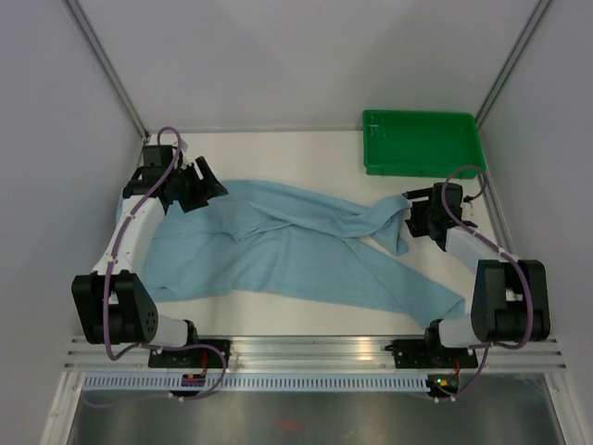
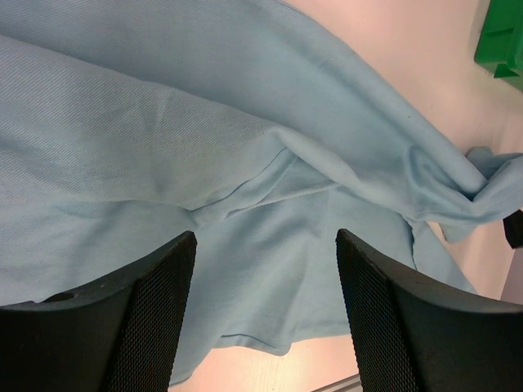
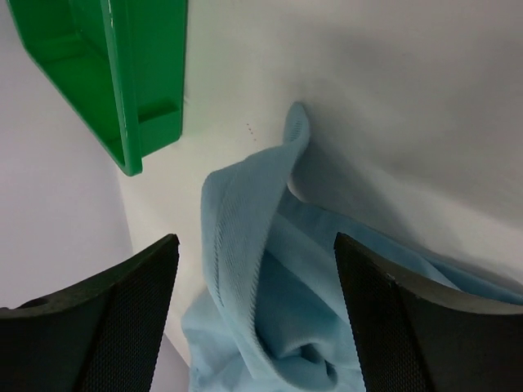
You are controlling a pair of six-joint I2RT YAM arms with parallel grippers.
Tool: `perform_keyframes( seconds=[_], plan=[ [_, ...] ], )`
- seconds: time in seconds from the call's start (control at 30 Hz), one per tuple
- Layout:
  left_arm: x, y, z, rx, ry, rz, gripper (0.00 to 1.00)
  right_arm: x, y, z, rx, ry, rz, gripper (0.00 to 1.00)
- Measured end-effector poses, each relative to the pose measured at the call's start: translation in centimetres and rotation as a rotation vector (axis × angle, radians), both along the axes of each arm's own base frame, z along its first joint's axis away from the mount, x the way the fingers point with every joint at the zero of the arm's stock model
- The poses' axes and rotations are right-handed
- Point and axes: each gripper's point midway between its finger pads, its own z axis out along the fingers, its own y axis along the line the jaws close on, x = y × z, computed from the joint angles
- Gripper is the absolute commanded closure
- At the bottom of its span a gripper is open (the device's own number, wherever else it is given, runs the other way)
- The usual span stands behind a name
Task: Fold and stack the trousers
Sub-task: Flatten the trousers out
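One pair of trousers (image 1: 296, 250), light blue, lies unfolded and rumpled across the middle of the white tabletop (image 1: 278, 153). The broad end is at the left, beside the left arm. Two legs run to the right. One ends in a bunched, twisted knot at the far right. The other slants toward the near edge and ends by the right arm's elbow. Creases cross where the legs meet. No button can be made out.

One green tray (image 1: 422, 169) sits in the far right corner, apart from the cloth.

Two arms, two hands.

The left hand (image 2: 265, 245) hangs over the far left edge of the trousers. Its two fingers are spread wide, with folded cloth below the gap. Nothing is pinched, and neither finger visibly touches the fabric.

The right hand (image 3: 255, 245) is at the bunched leg end, near the tray's near side. Its two fingers are spread wide. In the wrist view a raised ridge of blue cloth stands in the gap between them, closer to the left finger. The fingers are not pressed on it. Whether the cloth touches a finger cannot be told.
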Motion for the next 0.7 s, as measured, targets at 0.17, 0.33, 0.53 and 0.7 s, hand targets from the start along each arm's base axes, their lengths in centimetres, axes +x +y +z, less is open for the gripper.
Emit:
perform_keyframes(
  seconds=[0.17, 0.33, 0.53, 0.7],
  plan=[
    [0.0, 0.0, 0.0, 0.000, 0.000, 0.000, 0.25, 3.1, 1.4, -1.4, -0.019, 0.024, 0.053, 0.43],
    [0.0, 0.0, 0.0, -0.001, 0.000, -0.001, 0.25, 4.0, 1.9, -3.1, -0.069, 0.069, 0.100, 1.00],
    [0.1, -0.5, 0.2, -0.021, -0.013, -0.022, 0.25, 10.2, 2.4, 3.9, -0.207, -0.072, 0.247, 1.00],
    [0.0, -1.0, -0.1, -0.031, -0.012, -0.038, 0.25, 11.3, 5.1, 18.8, -0.469, -0.440, 0.412, 0.91]
  ],
)
